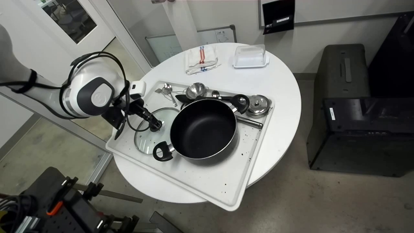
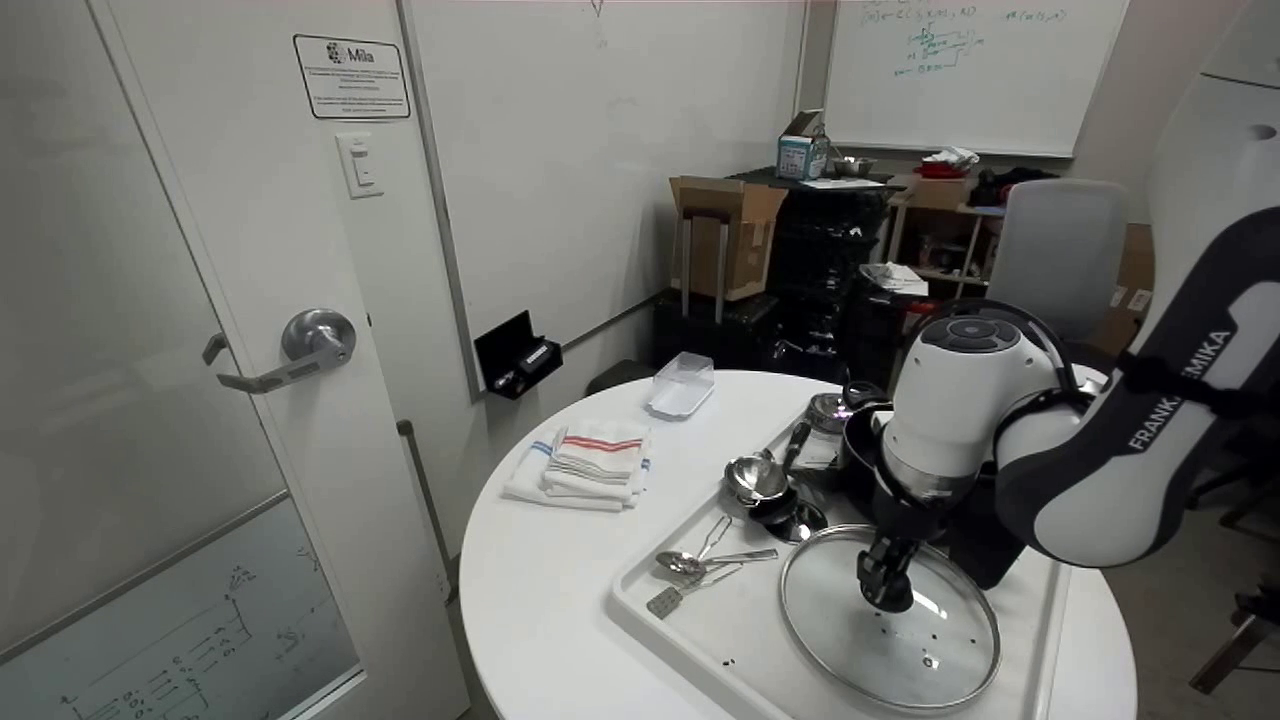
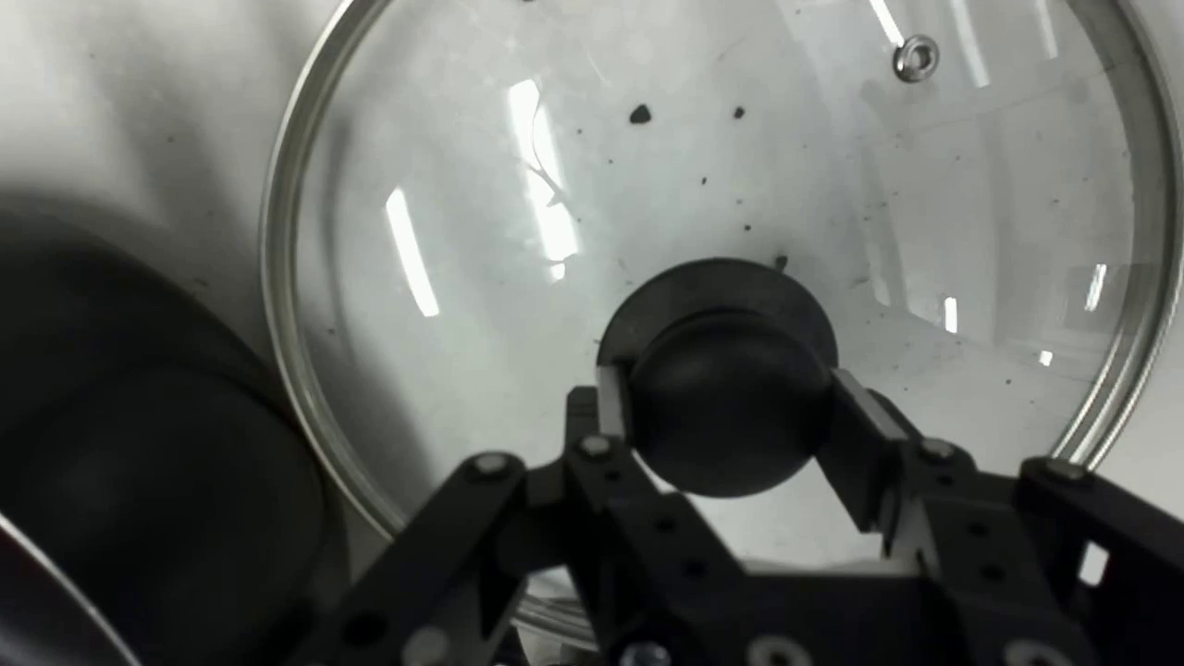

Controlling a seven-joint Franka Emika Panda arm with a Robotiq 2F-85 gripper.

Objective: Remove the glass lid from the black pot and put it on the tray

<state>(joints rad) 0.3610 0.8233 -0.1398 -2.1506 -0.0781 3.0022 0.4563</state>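
The glass lid (image 1: 147, 142) is level with or just above the tray (image 1: 207, 181), beside the black pot; I cannot tell whether its rim touches the tray. It also shows in an exterior view (image 2: 880, 655) and the wrist view (image 3: 518, 370). The black pot (image 1: 203, 129) stands uncovered on the tray; it is mostly hidden behind the arm in an exterior view (image 2: 858, 440) and shows at the left of the wrist view (image 3: 157, 481). My gripper (image 3: 726, 388) is opening, its fingers on both sides of the lid's dark knob (image 3: 731, 435).
Steel utensils (image 2: 690, 565), a small strainer (image 1: 195, 90) and a small lidded steel pot (image 1: 258, 105) lie along the tray's far side. A folded towel (image 1: 202, 60) and a clear-lidded dish (image 1: 250, 56) are on the round white table (image 1: 281, 87).
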